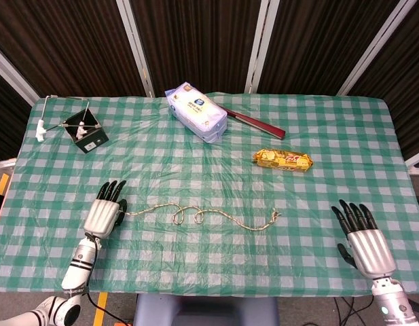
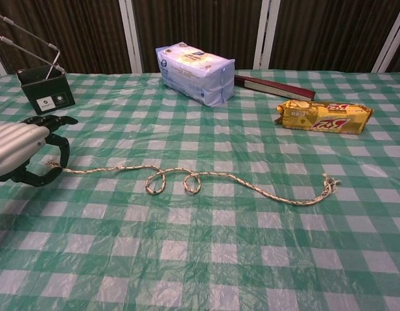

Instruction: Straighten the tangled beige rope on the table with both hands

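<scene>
green-and-white checked tablecloth (image 1: 195, 163) is showing under a beige rope (image 1: 202, 216), beside it a yellow packet (image 1: 282, 160) and pale blue pack (image 1: 196, 112).

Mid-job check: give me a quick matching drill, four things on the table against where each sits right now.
Things:
1. beige rope
2. yellow snack pack
3. tissue pack
4. black stand

Places:
A. far left corner area
B. far middle, in front of a red-edged flat item
C. right of centre, alone
D. mid-table, its left end at the left robot hand

Pairs: 1-D, 2-C, 3-B, 4-A
</scene>
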Controlling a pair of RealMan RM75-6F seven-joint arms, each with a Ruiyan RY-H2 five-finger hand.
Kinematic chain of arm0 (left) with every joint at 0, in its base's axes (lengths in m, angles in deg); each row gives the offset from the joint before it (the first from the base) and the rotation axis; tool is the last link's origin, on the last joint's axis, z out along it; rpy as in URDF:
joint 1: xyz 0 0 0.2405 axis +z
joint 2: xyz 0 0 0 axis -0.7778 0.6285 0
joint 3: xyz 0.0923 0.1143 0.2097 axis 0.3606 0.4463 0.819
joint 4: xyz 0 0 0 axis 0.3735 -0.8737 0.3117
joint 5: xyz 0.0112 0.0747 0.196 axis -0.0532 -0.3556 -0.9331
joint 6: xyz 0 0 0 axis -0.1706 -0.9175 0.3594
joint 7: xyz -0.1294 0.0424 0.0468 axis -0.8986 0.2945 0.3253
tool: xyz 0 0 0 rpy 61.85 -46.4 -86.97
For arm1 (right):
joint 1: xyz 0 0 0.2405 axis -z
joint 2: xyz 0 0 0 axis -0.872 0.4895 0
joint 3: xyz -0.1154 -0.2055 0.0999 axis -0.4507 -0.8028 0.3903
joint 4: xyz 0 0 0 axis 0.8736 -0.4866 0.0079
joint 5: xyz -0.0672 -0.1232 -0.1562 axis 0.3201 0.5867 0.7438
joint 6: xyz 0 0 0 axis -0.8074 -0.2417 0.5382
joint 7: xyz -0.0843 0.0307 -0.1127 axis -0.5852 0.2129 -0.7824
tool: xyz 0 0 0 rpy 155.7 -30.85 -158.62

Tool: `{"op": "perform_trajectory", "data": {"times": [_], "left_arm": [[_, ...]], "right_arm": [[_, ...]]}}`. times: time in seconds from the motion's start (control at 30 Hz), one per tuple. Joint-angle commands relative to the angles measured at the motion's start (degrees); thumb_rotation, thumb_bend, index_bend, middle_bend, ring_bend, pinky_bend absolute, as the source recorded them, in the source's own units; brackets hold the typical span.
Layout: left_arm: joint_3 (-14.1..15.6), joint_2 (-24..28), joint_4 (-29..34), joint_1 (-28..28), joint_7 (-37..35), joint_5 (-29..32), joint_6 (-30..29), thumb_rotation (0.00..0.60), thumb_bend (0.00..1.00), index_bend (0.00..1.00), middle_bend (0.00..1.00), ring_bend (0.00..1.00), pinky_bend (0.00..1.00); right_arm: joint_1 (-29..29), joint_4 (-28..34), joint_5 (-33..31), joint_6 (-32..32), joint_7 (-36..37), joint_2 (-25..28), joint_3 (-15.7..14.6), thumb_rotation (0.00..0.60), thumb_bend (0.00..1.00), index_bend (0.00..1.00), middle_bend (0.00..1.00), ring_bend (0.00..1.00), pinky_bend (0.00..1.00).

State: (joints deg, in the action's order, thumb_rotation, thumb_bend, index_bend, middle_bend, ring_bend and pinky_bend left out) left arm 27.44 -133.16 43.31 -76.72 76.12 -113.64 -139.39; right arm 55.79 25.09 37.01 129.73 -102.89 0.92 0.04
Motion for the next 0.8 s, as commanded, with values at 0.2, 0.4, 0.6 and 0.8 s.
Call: {"op": "perform_trajectory", "data": {"times": [0.2, 0.4, 0.6, 0.8], "left_arm": [[0.4, 0.5, 2.1, 0.3, 1.6, -0.2, -0.5, 0.600, 0.46, 0.66, 0.06, 0.00, 0.10], [0.6, 0.8, 2.7, 0.5, 2.0, -0.2, -0.8, 0.600, 0.46, 0.66, 0.06, 0.00, 0.10], [0.5, 1.2, 3.0, 0.5, 1.9, -0.3, -1.2, 0.600, 0.46, 0.65, 0.06, 0.00, 0.10], [0.4, 1.4, 2.7, 0.6, 1.4, 0.0, -0.9, 0.600, 0.46, 0.65, 0.06, 0.00, 0.11]], "right_arm": [[-11.9, -1.6, -3.2, -13.9, -8.2, -5.1, 5.7, 0.600, 0.41, 0.23, 0.00, 0.00, 0.00], [-17.6, -7.6, -5.5, -19.2, -12.9, -12.7, 7.0, 0.600, 0.42, 0.42, 0.00, 0.00, 0.00], [-21.1, -11.5, -7.0, -22.6, -16.0, -16.8, 6.6, 0.600, 0.41, 0.48, 0.00, 0.00, 0.00], [-22.3, -12.5, -6.4, -23.0, -16.7, -18.4, 4.7, 0.600, 0.42, 0.52, 0.00, 0.00, 0.00]]}}
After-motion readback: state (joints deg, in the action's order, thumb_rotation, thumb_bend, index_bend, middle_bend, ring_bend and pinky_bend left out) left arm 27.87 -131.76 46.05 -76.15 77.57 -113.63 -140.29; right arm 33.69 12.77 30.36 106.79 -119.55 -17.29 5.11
